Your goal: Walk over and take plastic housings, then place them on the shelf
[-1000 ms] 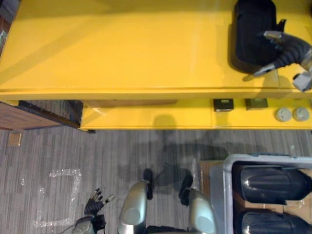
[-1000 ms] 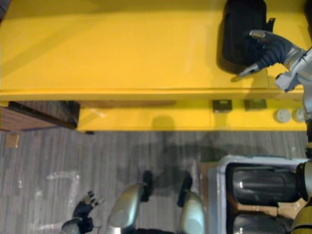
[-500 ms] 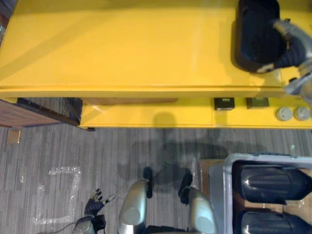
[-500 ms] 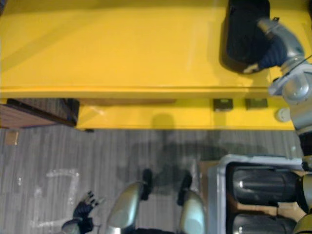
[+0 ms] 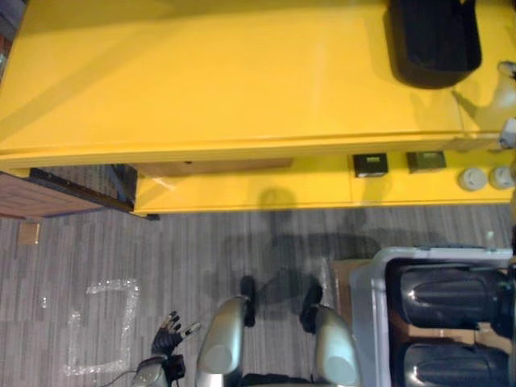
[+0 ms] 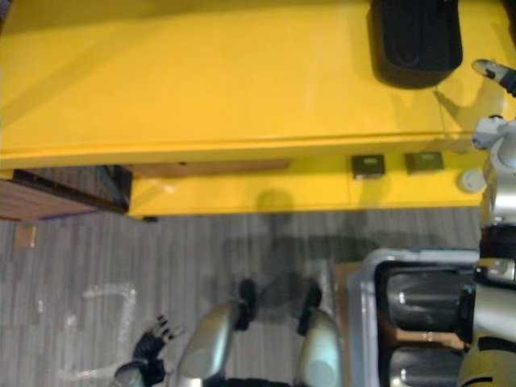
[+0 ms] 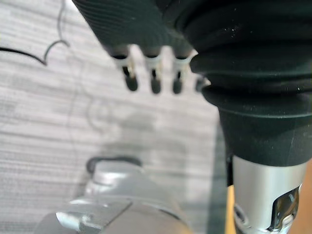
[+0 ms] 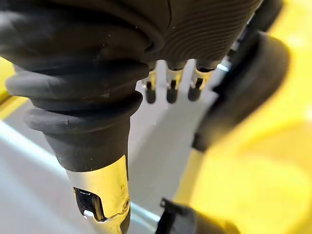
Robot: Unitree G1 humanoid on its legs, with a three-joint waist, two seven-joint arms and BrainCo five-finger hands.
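Left eye view: one black plastic housing (image 5: 435, 40) lay on the yellow shelf (image 5: 226, 81), at its right end. More housings (image 5: 447, 294) sat in a grey bin (image 5: 364, 306) in front of the shelf. The left hand (image 5: 171, 332) hung low before the shelf.

Right eye view: the right hand (image 6: 496, 72) hovered over the shelf, beside that housing and apart from it.

Left wrist view: fingers (image 7: 155, 80) were straight and empty.

Right wrist view: fingers (image 8: 170, 87) were straight and held nothing.

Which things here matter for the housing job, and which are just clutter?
Job: black housing, yellow shelf, two housings in grey bin, right robot hand.
Lying about: two dark boxes, two grey discs, floor tape, idle left robot hand.
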